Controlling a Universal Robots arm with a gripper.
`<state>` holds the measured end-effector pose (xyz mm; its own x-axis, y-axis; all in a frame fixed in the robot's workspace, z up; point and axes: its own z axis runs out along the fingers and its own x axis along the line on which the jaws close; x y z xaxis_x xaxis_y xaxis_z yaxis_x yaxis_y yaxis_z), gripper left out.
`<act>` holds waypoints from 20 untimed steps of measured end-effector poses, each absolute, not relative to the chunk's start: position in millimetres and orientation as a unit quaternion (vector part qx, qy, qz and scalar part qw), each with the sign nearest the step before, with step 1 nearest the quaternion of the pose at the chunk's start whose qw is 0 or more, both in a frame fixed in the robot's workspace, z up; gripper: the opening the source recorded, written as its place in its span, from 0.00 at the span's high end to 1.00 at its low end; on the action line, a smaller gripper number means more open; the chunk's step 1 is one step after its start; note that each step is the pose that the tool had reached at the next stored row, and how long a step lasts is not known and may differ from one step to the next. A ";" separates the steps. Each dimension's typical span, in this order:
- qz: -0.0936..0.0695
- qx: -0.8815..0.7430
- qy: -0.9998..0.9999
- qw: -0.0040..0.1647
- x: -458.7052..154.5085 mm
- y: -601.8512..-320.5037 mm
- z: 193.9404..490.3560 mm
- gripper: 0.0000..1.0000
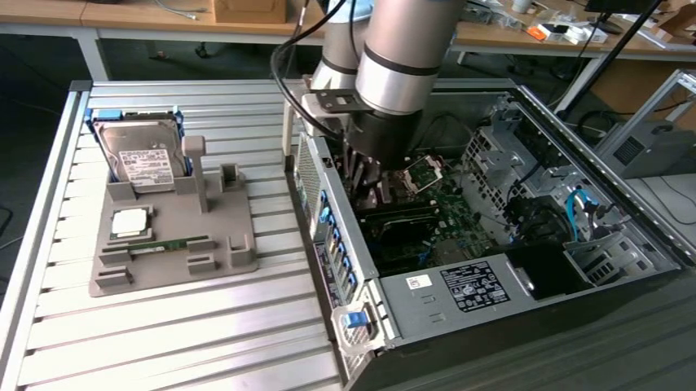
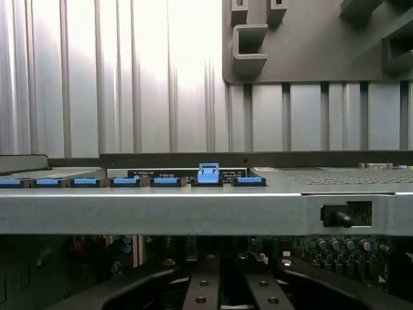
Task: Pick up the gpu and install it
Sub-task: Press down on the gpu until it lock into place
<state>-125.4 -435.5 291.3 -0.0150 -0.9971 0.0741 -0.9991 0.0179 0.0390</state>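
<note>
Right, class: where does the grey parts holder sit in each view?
Exterior view: the grey parts holder lies on the slatted table, at the exterior view's left of the computer case.
Wrist view: the holder lies beyond the case wall.
Shared landmark: row of blue clips.

We find no lettering that we can read. The white label (image 1: pixel 145 165) on the hard drive (image 1: pixel 142 159) and the black label (image 1: pixel 471 285) and small white sticker (image 1: pixel 420 282) on the computer case (image 1: pixel 435 305) carry print too small for us to make out.
</note>
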 end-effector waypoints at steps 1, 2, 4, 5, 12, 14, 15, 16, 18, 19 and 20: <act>0.012 0.701 -0.712 0.040 -126.6 -435.6 291.3 0.89; 0.013 0.701 -0.712 0.039 -128.3 -435.5 291.3 0.89; 0.013 0.701 -0.712 0.039 -131.0 -435.6 291.3 0.89; 0.014 0.701 -0.712 0.038 -132.3 -435.6 291.3 0.89; 0.014 0.701 -0.712 0.038 -136.1 -435.6 291.3 0.89; 0.014 0.701 -0.712 0.038 -137.5 -435.6 291.2 0.89; 0.014 0.701 -0.712 0.038 -137.7 -435.6 291.3 0.89; 0.014 0.701 -0.712 0.038 -137.7 -435.6 291.3 0.89; 0.014 0.701 -0.712 0.038 -137.2 -435.9 290.9 0.89; 0.013 0.701 -0.712 0.039 -135.9 -435.9 290.4 0.89; 0.013 0.701 -0.712 0.039 -134.0 -436.0 290.2 0.89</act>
